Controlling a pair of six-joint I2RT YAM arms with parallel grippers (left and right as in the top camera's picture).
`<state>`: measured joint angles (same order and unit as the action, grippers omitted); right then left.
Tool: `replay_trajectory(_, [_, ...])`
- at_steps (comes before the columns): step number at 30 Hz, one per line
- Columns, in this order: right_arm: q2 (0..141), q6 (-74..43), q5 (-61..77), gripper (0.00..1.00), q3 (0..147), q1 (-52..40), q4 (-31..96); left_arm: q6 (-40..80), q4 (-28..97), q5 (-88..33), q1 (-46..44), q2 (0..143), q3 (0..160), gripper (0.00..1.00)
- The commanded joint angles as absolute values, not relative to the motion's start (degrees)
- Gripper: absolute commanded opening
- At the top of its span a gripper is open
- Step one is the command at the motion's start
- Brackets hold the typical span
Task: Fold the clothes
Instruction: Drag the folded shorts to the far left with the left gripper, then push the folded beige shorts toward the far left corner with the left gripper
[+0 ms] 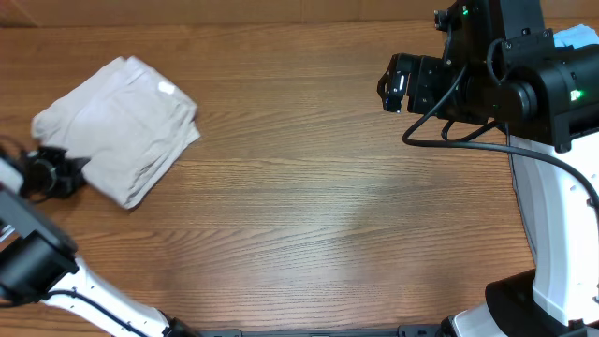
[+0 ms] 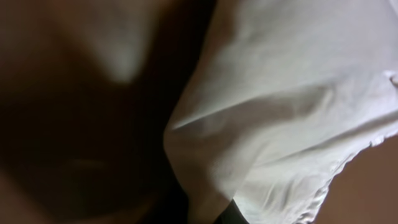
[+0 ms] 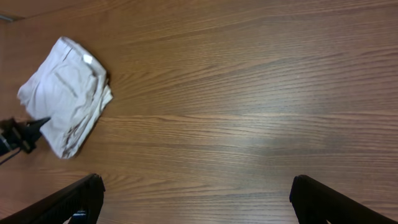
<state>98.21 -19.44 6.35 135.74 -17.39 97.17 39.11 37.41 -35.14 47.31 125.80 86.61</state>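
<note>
The clothes point(image 1: 120, 126), a pale cream bundle in a rumpled squarish stack, lie on the left side of the table point(image 1: 328, 215). Expect them to be light, limp and quick to slump open, so pinch through all the layers at a folded edge. Your left gripper point(image 1: 67, 171) is closed at the bundle's edge, holding fabric, and your right gripper point(image 3: 196, 186) hangs wide open and empty, well apart.

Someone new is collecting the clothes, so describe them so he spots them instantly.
Find the wooden table and go to its left end. There lies a folded bundle of pale beige cloth, with the left pincer at its edge. Unlike the hard black-and-white arms nearby, it is soft and creased.
</note>
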Motion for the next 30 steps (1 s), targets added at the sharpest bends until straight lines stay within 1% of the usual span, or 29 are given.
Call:
replay_trajectory(1, [97.4, -19.5, 5.6, 1.0, 135.7, -17.7, 96.9, 42.0, 39.5, -35.6, 51.6, 126.7, 86.3, 0.04])
replay_trajectory(3, [97.4, -19.8, 5.6, 1.0, 135.7, -17.7, 96.3, 42.4, 41.0, -35.6, 52.3, 126.6, 86.3, 0.04])
replay_trajectory(6, [97.4, -20.6, 5.6, 1.0, 135.7, -17.7, 95.5, 46.5, 43.3, -35.6, 51.8, 126.7, 86.3, 0.04])
replay_trajectory(11, [97.4, -21.1, 5.6, 1.0, 135.7, -17.7, 95.5, 60.1, 46.5, -36.1, 48.5, 126.7, 86.3, 0.04])
replay_trajectory(16, [97.4, -21.0, 5.6, 1.0, 135.7, -17.7, 95.5, 68.5, 46.4, -35.4, 40.8, 126.7, 86.3, 0.04])
replay_trajectory(26, [97.4, -21.0, 4.5, 1.0, 135.7, -17.7, 96.3, 78.9, 38.5, -30.9, 26.4, 126.7, 86.3, 0.04])
replay_trajectory(30, [97.4, -21.0, 4.4, 1.0, 135.7, -17.6, 96.6, 79.1, 34.0, -30.0, 21.8, 126.7, 86.3, 0.04])
